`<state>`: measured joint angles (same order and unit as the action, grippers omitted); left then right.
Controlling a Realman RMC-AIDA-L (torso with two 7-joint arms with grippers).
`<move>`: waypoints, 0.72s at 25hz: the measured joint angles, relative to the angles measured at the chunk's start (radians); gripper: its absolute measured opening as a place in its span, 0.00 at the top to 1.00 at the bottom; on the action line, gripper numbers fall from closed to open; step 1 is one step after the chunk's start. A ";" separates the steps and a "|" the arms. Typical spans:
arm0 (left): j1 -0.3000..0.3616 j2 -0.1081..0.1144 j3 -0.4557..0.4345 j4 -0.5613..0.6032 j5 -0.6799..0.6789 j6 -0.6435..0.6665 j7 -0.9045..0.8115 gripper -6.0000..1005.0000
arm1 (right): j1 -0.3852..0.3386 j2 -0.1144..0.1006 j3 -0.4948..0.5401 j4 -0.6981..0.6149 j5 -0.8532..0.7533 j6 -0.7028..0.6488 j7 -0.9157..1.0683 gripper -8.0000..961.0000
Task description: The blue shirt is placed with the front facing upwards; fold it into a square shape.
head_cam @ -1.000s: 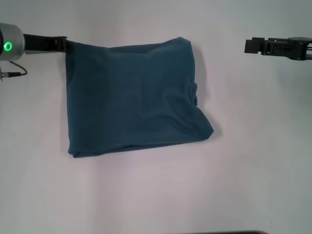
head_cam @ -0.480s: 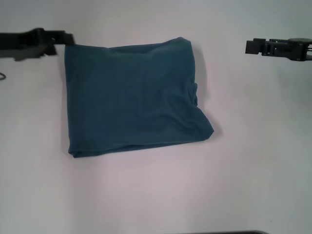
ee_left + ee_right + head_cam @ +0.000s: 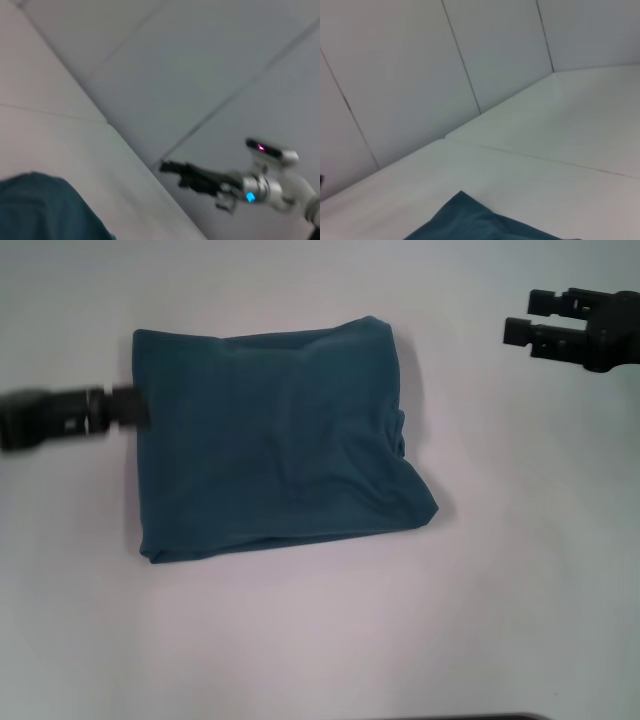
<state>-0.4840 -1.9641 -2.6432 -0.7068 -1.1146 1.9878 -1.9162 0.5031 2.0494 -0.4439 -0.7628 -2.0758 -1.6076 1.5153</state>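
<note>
the shirt lies folded into a rough square on the white table, a little left of the middle in the head view. its top and left edges run fairly straight; the right side bulges and wrinkles toward the lower right corner, and the bottom edge slants slightly. no lettering, collar or label shows, only plain teal-blue cloth.

the left gripper hovers at the shirt's left edge, about a third of the way down, its tip well above the cloth; it does not touch or pinch the fabric, and whether its fingers are together or apart cannot be told.

the right gripper hovers well apart from the shirt, off its upper right corner, with its two fingers spread and nothing between them.

the left wrist view shows a corner of the shirt on the table and the right gripper farther off. the right wrist view shows another shirt corner.
</note>
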 joint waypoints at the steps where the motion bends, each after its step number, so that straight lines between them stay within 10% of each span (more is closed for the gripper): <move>1: 0.024 -0.004 0.013 0.000 0.002 0.013 0.053 0.25 | 0.000 0.007 -0.005 -0.002 -0.001 0.000 -0.024 0.25; 5: 0.105 -0.033 0.033 0.008 0.003 0.020 0.234 0.26 | -0.009 0.044 -0.059 0.026 0.001 -0.017 -0.167 0.26; 18: 0.223 -0.092 0.080 0.028 0.004 0.032 0.567 0.28 | -0.021 0.044 -0.238 0.254 0.010 -0.097 -0.412 0.27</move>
<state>-0.2605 -2.0565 -2.5629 -0.6786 -1.1108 2.0199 -1.3491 0.4822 2.0932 -0.6815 -0.5089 -2.0654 -1.7042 1.1030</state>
